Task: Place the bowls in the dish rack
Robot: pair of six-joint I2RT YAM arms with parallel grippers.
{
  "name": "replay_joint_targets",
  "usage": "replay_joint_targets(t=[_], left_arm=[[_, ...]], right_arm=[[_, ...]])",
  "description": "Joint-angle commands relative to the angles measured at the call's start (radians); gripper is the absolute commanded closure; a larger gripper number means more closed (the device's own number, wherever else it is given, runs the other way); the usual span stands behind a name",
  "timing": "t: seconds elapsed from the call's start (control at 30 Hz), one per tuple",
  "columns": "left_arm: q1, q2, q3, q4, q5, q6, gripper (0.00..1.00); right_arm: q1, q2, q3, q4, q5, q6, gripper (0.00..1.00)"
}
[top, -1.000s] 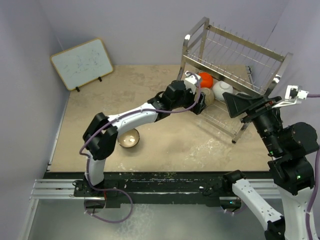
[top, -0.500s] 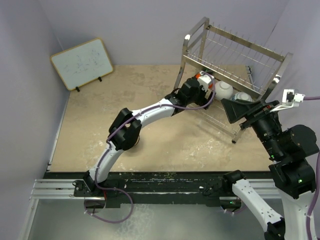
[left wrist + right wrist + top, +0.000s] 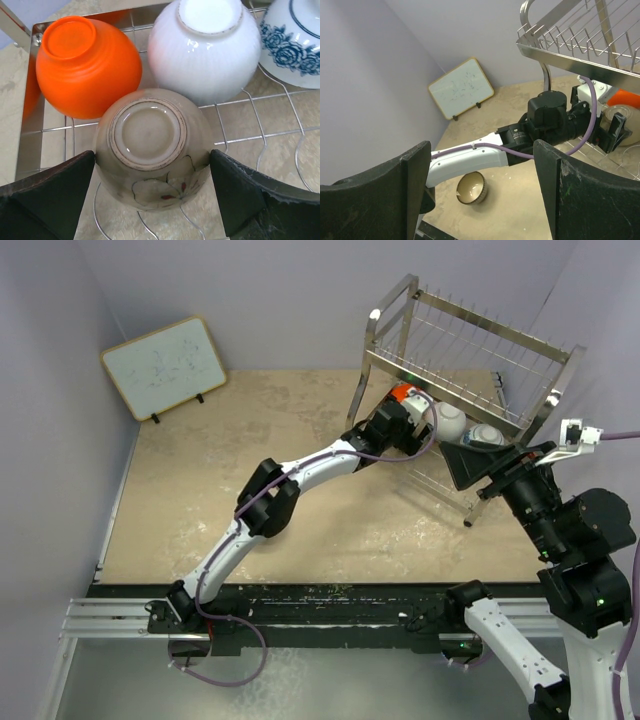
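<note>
Fingers [image 3: 240, 200] of the left gripper [image 3: 152, 162] flank the upturned beige bowl [image 3: 150, 135], centre frame, on the lower wires of the dish rack [image 3: 27, 130].
Orange bowl [image 3: 82, 65] and white bowl [image 3: 205, 50] crowd it just above, so a skewed grasp could knock them or tip it. The right gripper [image 3: 481, 145] hangs wide open and empty. One dark bowl [image 3: 471, 187] sits on the table [image 3: 520, 215].

No legible text, label, brand or number is present. The whiteboard [image 3: 165, 367] carries only faint, unreadable marker traces.
</note>
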Motion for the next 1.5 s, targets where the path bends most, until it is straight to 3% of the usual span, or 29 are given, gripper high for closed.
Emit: replay_joint_targets(t=[0.0,0.17,0.77,1.17,1.47], left_arm=[[-0.002,0.055,0.13,-0.01,-0.091,0.053,0.01],[-0.002,0.075,0.143,-0.044,-0.132,0.053,0.01],[0.021,-0.036,-0.169,0.087,0.483,-0.067,0.02],[0.017,-0.073,-0.228,0.103,0.604,-0.089,0.04],[-0.028,-0.035,-0.146,0.089,0.602,-0.098,0.03]], right_arm=[[0.002,-0.005,0.012,0.008,0.01,-0.044,0.16],[0.002,-0.006,0.011,0.0,0.028,-0.058,0.15],[0.002,-0.039,-0.023,0.008,0.053,-0.04,0.14],[0.002,-0.054,-0.034,0.014,0.058,-0.03,0.14],[0.002,-0.056,-0.037,0.013,0.066,-0.029,0.14]])
